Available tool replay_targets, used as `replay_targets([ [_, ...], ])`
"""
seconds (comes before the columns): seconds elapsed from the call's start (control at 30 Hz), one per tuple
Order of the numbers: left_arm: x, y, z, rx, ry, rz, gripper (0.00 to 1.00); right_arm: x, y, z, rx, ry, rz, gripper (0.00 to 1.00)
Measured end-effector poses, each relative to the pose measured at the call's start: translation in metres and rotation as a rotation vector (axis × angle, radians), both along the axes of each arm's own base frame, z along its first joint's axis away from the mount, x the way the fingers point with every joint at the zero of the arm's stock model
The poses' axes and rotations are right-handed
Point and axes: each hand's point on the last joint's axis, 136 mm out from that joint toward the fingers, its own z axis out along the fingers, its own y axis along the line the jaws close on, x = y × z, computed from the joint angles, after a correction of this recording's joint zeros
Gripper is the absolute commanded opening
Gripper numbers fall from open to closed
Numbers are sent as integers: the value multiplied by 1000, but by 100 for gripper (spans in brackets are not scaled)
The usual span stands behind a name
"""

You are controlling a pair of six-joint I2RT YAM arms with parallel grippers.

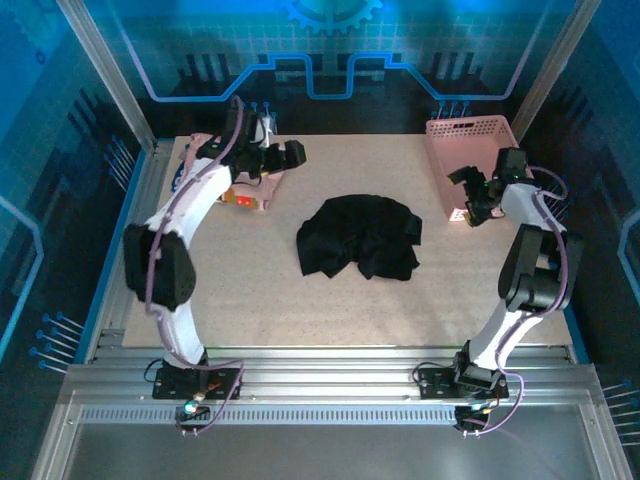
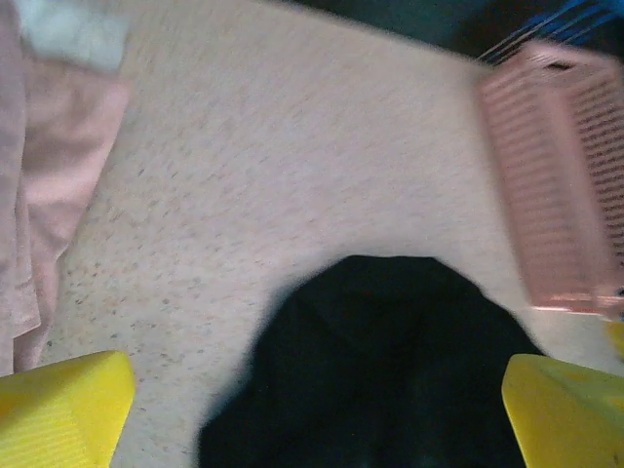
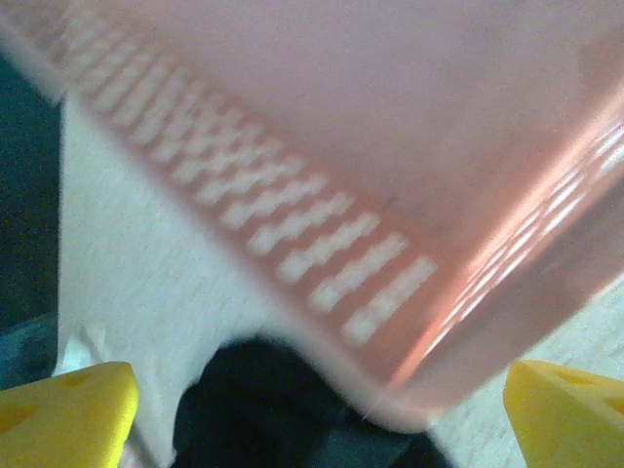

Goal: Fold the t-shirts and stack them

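The black t-shirt (image 1: 360, 238) lies crumpled in the middle of the table. The pale pink t-shirt (image 1: 262, 192), with a red and orange print, lies at the back left under my left arm. My left gripper (image 1: 288, 155) hangs open above the pink shirt's right edge. In the left wrist view its yellow fingertips (image 2: 68, 414) stand wide apart, with the black t-shirt (image 2: 390, 370) ahead and the pink t-shirt (image 2: 49, 175) at left. My right gripper (image 1: 463, 180) is open beside the basket. Its wrist view is blurred, with the black t-shirt (image 3: 263, 400) low in it.
A pink plastic mesh basket (image 1: 470, 150) stands at the back right, close to my right gripper, and its wall (image 3: 390, 146) looms large in the right wrist view. The same basket (image 2: 565, 175) shows at right in the left wrist view. Metal frame posts bound the table.
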Motion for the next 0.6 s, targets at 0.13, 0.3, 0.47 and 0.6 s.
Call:
replay_targets([
  [0.13, 15, 0, -93, -3, 190, 25, 78, -16, 53, 52, -32, -109, 169, 100],
  [0.3, 20, 4, -150, 34, 312, 70, 74, -50, 96, 97, -73, -206, 313, 100],
  [0.47, 49, 13, -150, 60, 277, 109, 74, -95, 118, 104, -87, -215, 392, 100],
  [0.6, 78, 25, -150, 72, 238, 143, 75, -122, 122, 95, -87, -191, 410, 100],
])
